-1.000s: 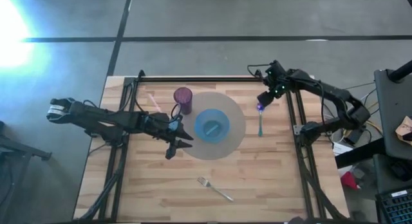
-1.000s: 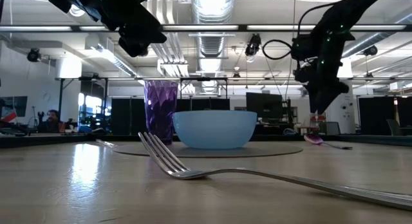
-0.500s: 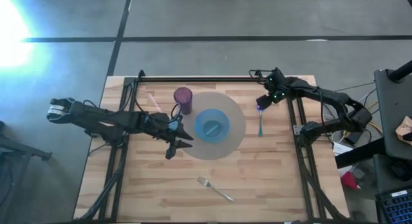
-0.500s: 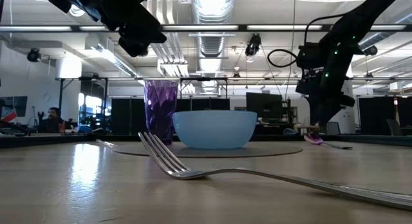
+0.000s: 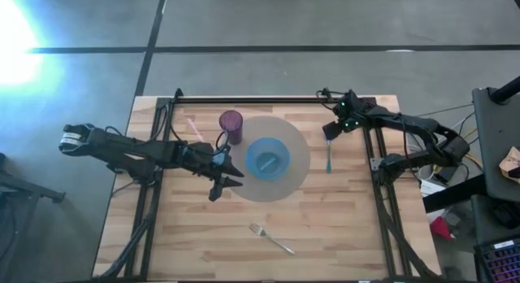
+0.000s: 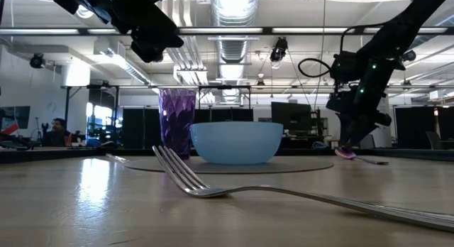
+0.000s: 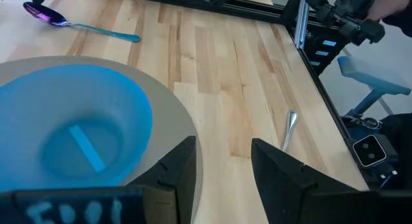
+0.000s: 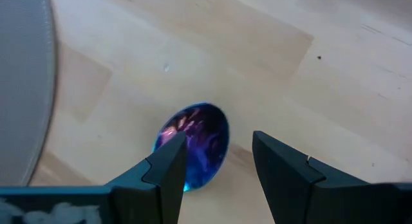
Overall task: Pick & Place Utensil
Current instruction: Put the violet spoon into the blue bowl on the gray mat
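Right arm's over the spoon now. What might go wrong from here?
The right gripper hangs open right above the spoon, over its bowl end, not the handle. Closing there may let the rounded bowl slip or flip out. The spoon lies flat on the table, so the fingertips may scrape wood first. The placemat lies close beside it and could get nudged.

A bowl (image 5: 267,158) sits on a round mat (image 5: 298,166) in the middle of the table (image 5: 341,226). A cup (image 5: 231,125) stands at the mat's far left edge. A spoon (image 5: 328,152) lies right of the mat. A fork (image 5: 270,238) lies near the front.
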